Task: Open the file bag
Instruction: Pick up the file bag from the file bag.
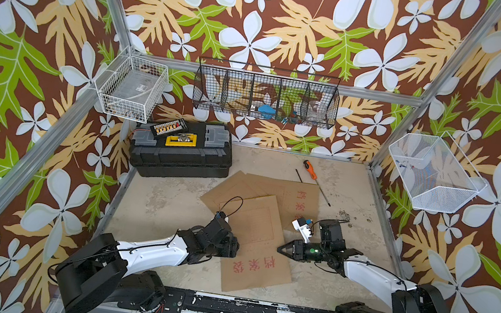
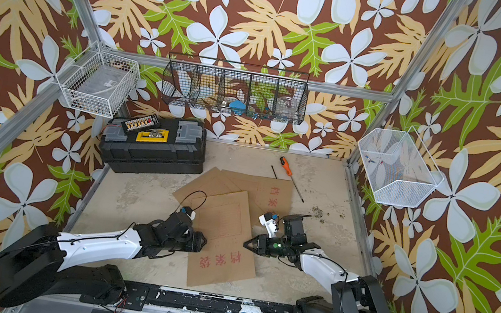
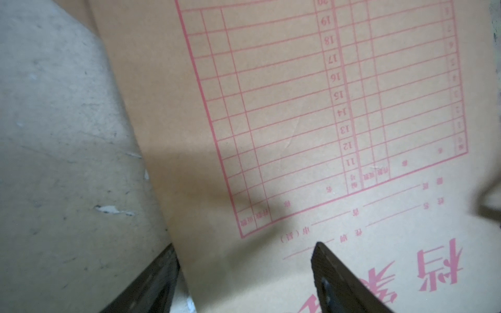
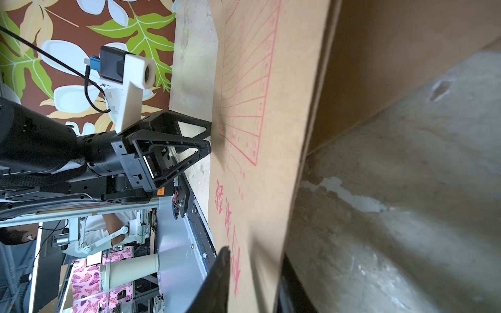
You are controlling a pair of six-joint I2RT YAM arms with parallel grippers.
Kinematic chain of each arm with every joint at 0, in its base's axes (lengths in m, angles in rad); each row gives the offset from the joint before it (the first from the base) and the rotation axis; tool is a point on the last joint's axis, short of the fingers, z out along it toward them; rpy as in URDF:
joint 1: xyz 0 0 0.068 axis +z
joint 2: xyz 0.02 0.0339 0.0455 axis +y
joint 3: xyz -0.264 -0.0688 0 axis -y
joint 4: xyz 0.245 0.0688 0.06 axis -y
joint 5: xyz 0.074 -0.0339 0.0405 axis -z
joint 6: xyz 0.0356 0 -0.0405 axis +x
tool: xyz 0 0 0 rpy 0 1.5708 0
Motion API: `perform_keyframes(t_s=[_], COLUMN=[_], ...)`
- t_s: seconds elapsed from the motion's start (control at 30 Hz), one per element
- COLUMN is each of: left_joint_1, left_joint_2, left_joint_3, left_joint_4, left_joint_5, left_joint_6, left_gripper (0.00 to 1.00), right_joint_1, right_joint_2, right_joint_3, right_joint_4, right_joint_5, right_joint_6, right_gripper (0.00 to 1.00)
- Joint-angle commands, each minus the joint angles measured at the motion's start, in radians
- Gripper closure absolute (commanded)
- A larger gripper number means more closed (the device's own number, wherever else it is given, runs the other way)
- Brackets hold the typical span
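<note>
In a top view the file bag (image 1: 260, 229) lay flat on the table (image 1: 167, 205), low and centre in the frame. Its long axis ran from the bottom of the frame upward, leaning slightly left. The end with the big red characters pointed toward the bottom edge, and the printed grid lay toward the top.

At its left edge the left gripper (image 4: 209, 137) sat released. Its fingers stood apart, one over the table and one over the paper in the left wrist view.

At the bag's right edge the right gripper (image 1: 279, 248) had its fingers drawn to a point. In the right wrist view that edge passed between the two fingers and seemed pinched, though the contact sat at the frame's bottom margin.

Higher up, a second bag (image 1: 300, 195) lay partly under the first. Beyond it lay a screwdriver (image 1: 310, 169), with a toolbox (image 1: 180, 157) to the upper left.
</note>
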Motion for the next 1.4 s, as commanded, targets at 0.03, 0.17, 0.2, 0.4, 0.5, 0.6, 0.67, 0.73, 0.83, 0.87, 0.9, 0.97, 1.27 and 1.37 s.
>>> perform_keyframes(t_s=[0.03,0.17,0.2,0.4,0.5,0.6,0.67,0.73,0.83,0.87,0.9,0.97,1.27,1.37], left_joint_1=[-0.001,0.0,-0.001,-0.001,-0.001,-0.001,-0.001,-0.001,0.0,-0.001,-0.001,-0.001,-0.001,0.0], left_joint_2=[-0.041,-0.146,-0.184,-0.323,-0.384,-0.468,-0.524,-0.564,-0.581,-0.581,-0.583,-0.596,-0.569,-0.546], left_joint_3=[0.037,0.093,0.108,0.251,0.284,0.247,0.204,0.173,0.158,0.161,0.167,0.169,0.149,0.143], left_joint_4=[-0.059,-0.116,-0.126,-0.226,-0.203,-0.066,0.035,0.105,0.126,0.123,0.112,0.099,0.086,0.085], left_joint_5=[-0.068,-0.15,-0.173,-0.35,-0.422,-0.39,-0.359,-0.294,-0.209,-0.197,-0.169,-0.077,-0.094,-0.086], left_joint_6=[0.034,0.087,0.107,0.247,0.335,0.503,0.597,0.727,0.904,0.94,0.982,1.053,1.17,1.199], left_gripper=[0.21,0.19,0.17,0.08,0.04,0.02,0.02,0.03,0.06,0.06,0.07,0.11,0.14,0.14], right_joint_1=[0.001,0.002,0.002,0.003,0.003,0.001,0.002,0.001,-0.002,-0.003,-0.005,-0.008,-0.06,-0.065], right_joint_2=[-0.033,-0.104,-0.124,-0.241,-0.308,-0.354,-0.365,-0.365,-0.36,-0.355,-0.351,-0.344,-0.319,-0.319], right_joint_3=[0.005,0.022,0.029,0.091,0.133,0.18,0.212,0.249,0.299,0.312,0.325,0.339,0.363,0.373], right_joint_4=[0.003,-0.011,-0.017,-0.008,-0.009,0.003,-0.003,-0.014,-0.05,-0.059,-0.066,-0.074,-0.073,-0.079], right_joint_5=[0.008,0.021,0.027,0.064,0.117,0.185,0.234,0.266,0.291,0.292,0.291,0.283,0.173,0.149], right_joint_6=[0.011,0.041,0.056,0.197,0.286,0.385,0.447,0.512,0.574,0.585,0.595,0.612,0.653,0.655], right_gripper=[0.88,1.0,1.0,1.0,1.0,1.0,1.0,1.0,1.0,1.0,1.0,1.0,1.0,1.0])
